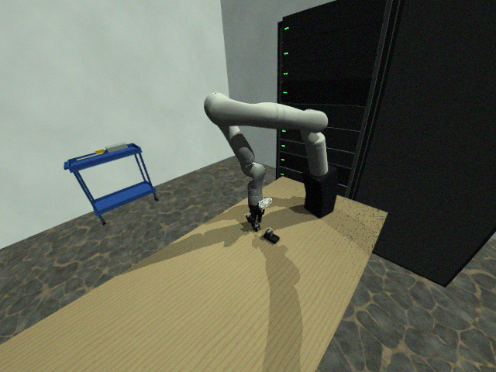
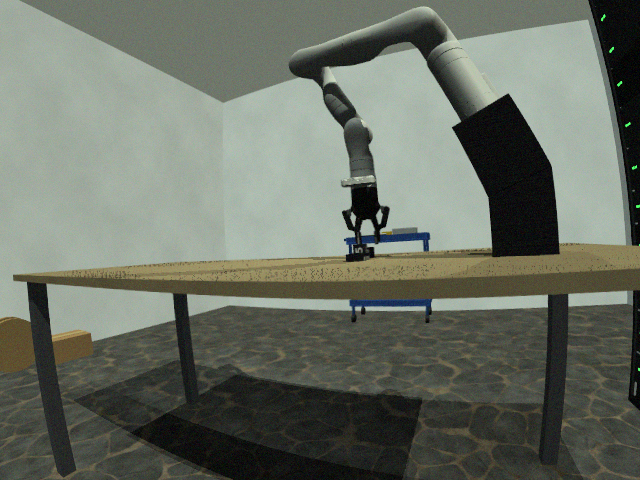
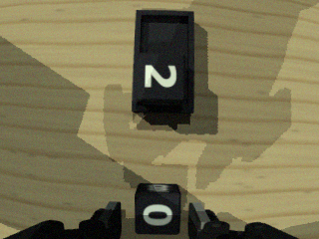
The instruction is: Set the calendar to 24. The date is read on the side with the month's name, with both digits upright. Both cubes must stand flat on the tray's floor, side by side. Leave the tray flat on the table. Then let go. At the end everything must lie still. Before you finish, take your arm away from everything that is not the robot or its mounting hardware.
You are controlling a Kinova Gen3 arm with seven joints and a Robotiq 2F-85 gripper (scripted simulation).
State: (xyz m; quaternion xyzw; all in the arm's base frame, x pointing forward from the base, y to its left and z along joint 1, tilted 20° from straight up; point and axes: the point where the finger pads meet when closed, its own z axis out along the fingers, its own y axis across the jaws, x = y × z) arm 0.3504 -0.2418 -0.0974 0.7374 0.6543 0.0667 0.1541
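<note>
Black is the small rectangular tray with raised walls (image 1: 274, 239) (image 2: 353, 257) (image 3: 190, 30), which is laid flat on the pale wooden table (image 1: 180, 304) (image 2: 289, 281) (image 3: 45, 164). By one black cube with a white digit 2 on its upper face (image 3: 160, 80), one end of the tray is occupied; the other end is left unfilled. In the wrist view the 2 is seen turned on its side.

A second black cube, marked with a white 0 (image 3: 158, 211), is placed outside the tray, well apart from the first cube. By the black two-finger gripper (image 1: 256, 216) (image 2: 367, 238) (image 3: 155, 217) this second cube is straddled. The fingers are opened about halfway, a gap is seen at each side of the cube, and nothing is gripped. The name of the month cannot be read in these views.
</note>
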